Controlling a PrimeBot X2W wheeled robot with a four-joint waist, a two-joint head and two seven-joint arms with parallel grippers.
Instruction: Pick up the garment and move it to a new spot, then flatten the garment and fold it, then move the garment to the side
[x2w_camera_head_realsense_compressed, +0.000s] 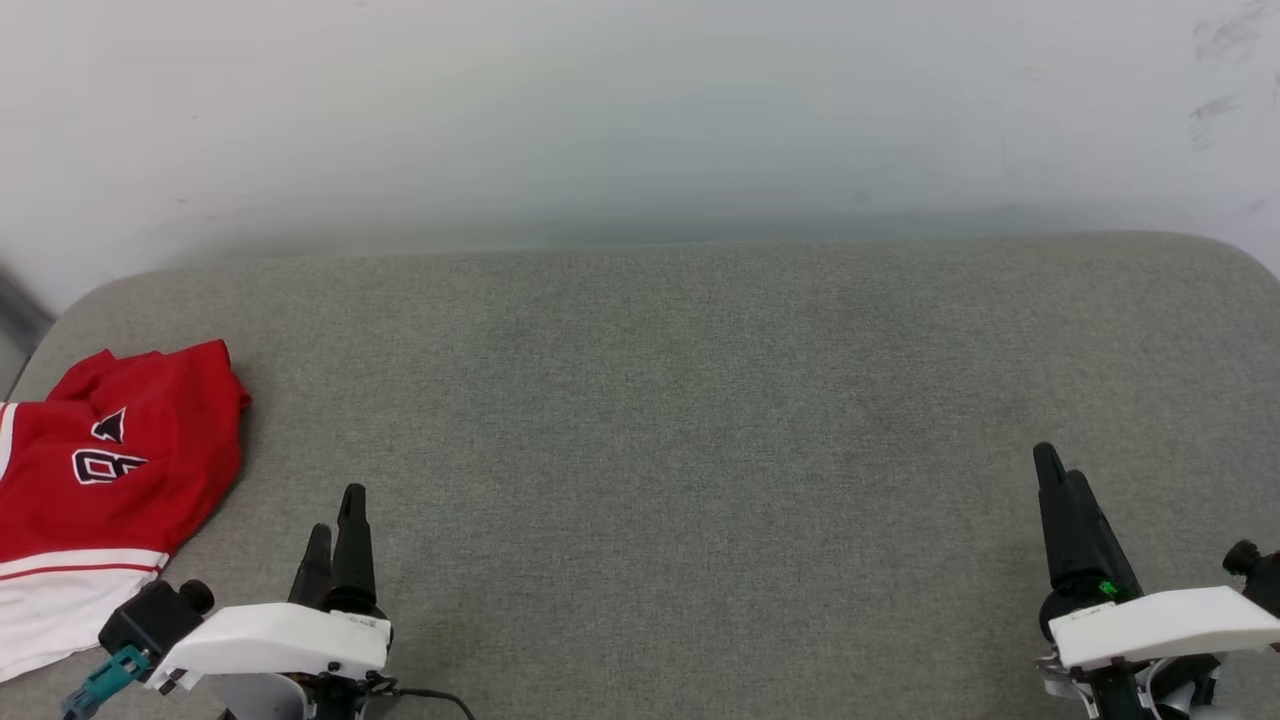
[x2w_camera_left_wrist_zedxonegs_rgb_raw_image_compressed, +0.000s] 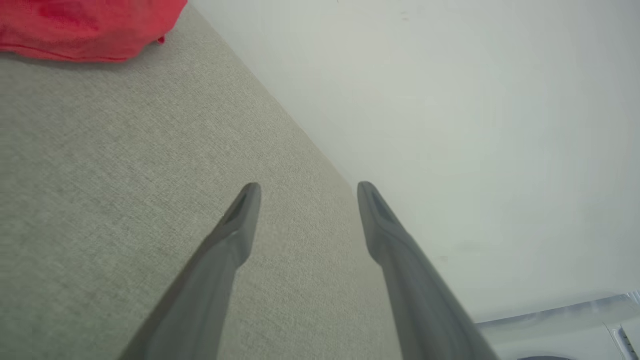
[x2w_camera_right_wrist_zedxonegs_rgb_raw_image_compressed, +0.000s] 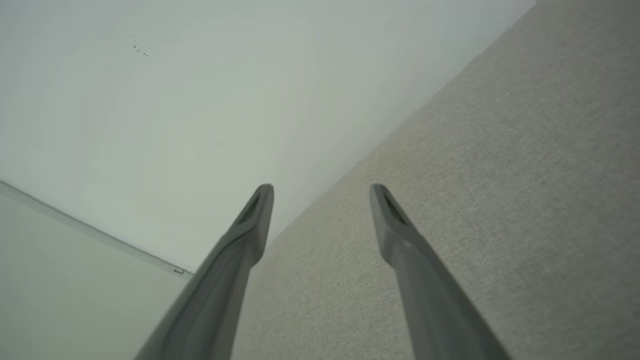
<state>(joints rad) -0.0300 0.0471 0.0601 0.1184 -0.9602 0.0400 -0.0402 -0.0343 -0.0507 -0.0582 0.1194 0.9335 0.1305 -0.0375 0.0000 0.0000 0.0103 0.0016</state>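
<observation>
Red shirt (x2w_camera_head_realsense_compressed: 110, 470) on the table's (x2w_camera_head_realsense_compressed: 700, 400) left.
It lies near-to-far, white end near. Left claw (x2w_camera_head_realsense_compressed: 337, 512), just right of it, and right claw (x2w_camera_head_realsense_compressed: 1060, 465) stand spread apart.

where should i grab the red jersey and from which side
Take the jersey by its rumpled red edge, near the rounded far corner where the cloth bunches up. Come from the bare middle of the grey surface with the open left pincer, the nearer one; the jersey's other side runs out of the head view.
</observation>
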